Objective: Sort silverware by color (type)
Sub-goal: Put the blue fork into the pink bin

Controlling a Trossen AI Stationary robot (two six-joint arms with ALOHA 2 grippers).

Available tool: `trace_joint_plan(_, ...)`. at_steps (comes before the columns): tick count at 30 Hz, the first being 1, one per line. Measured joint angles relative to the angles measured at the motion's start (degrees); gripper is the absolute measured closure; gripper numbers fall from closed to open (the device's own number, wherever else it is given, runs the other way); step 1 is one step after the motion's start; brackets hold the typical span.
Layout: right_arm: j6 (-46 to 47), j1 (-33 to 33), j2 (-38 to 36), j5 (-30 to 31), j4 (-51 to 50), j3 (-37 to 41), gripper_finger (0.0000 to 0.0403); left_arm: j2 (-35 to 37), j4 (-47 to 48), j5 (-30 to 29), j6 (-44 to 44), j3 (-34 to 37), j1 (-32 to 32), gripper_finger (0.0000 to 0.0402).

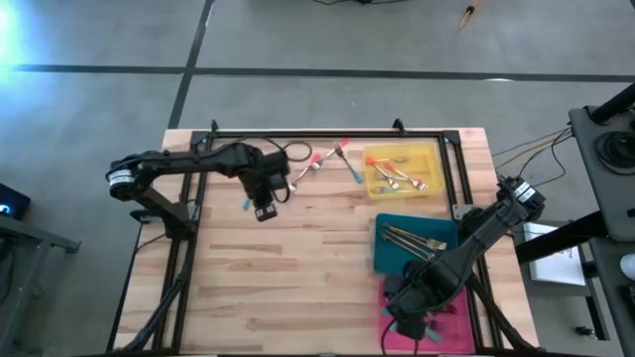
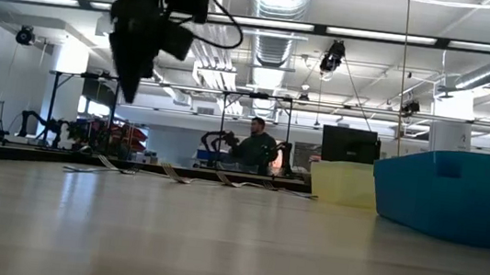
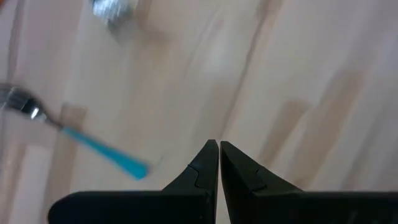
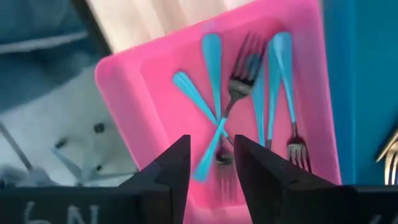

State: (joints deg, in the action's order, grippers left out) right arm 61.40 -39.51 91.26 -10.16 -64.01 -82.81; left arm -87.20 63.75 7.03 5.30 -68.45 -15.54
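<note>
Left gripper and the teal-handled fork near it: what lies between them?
Only bare wood. In the left wrist view, nothing separates the left gripper from the teal-handled fork.

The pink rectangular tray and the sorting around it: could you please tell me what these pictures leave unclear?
- Pink rectangular tray, high view: right arm hides most contents.
- Yellow tray, low view: wall hides contents.
- Teal-handled fork, left wrist view: head blurred.
- Loose silverware, low view: too small to sort.

You see teal-blue-handled forks [image 4: 214, 81] with silver heads in the bright pink plastic tray [image 4: 134, 81]; gold-toned metal forks [image 1: 415, 238] on the teal tray [image 1: 389, 255].
</note>
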Motion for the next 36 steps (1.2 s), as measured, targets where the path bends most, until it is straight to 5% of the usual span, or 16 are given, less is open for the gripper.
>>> trace_joint_plan(6, 6.71, -0.63, -0.08, 6.61, -0.12, 0.00, 0.0285, 0.09, -2.64, -6.58, -2.65, 7.72, -1.05, 0.0401)
trace_joint_plan(16, 5.25, 4.70, -3.56, 13.26, -5.61, 0.00, 0.0299, 0.13, -18.60, -18.14, 4.55, 17.72, -9.47, 0.0401)
trace_joint_plan(26, -1.03, 12.66, -4.30, 14.80, -7.30, 0.00, 0.0301, 0.15, -25.28, -18.18, 4.12, 22.93, -16.04, 0.0395)
trace_joint_plan(36, -7.45, 19.48, -4.30, 14.83, -7.22, 0.00, 0.0301, 0.15, -25.90, -18.06, 2.08, 22.34, -16.01, 0.0318)
